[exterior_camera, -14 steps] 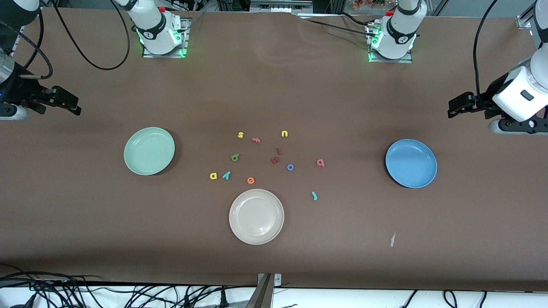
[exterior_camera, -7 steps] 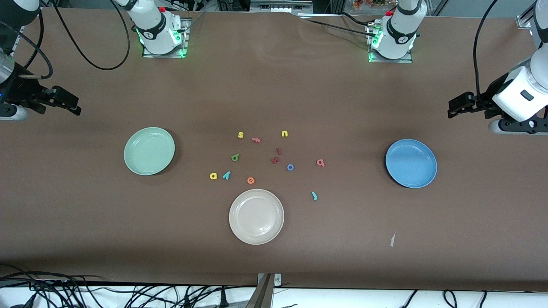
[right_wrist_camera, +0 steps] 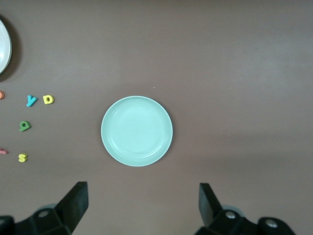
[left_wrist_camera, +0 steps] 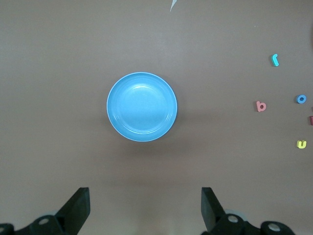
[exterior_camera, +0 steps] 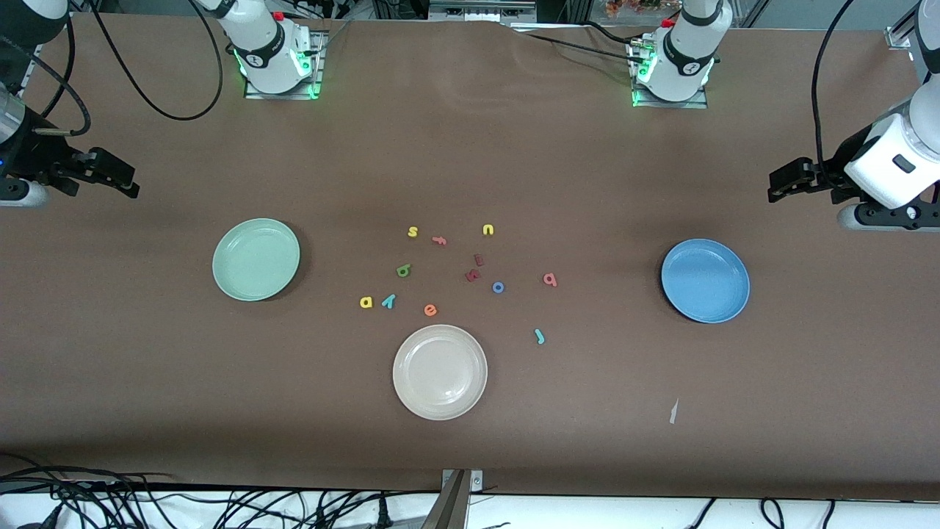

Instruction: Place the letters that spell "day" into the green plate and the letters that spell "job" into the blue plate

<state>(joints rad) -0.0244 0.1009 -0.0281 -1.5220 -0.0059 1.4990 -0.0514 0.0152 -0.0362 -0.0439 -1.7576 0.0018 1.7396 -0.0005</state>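
Observation:
The green plate (exterior_camera: 255, 259) (right_wrist_camera: 137, 130) lies toward the right arm's end of the table, the blue plate (exterior_camera: 705, 281) (left_wrist_camera: 142, 106) toward the left arm's end; both hold nothing. Between them lie the olive d (exterior_camera: 403, 271), yellow a (exterior_camera: 366, 302), teal y (exterior_camera: 388, 300), teal j (exterior_camera: 539, 336), blue o (exterior_camera: 498, 287) and salmon b (exterior_camera: 549, 279). My right gripper (exterior_camera: 131, 185) (right_wrist_camera: 143, 203) hangs open above the table edge beside the green plate. My left gripper (exterior_camera: 772, 187) (left_wrist_camera: 145, 205) hangs open beside the blue plate. Neither holds anything.
A beige-white plate (exterior_camera: 439, 372) sits nearer the front camera than the letters. Among them lie a yellow s (exterior_camera: 413, 232), salmon f (exterior_camera: 439, 240), yellow u (exterior_camera: 488, 230), orange e (exterior_camera: 430, 310) and two dark red letters (exterior_camera: 474, 269). A paper scrap (exterior_camera: 673, 411) lies near the front.

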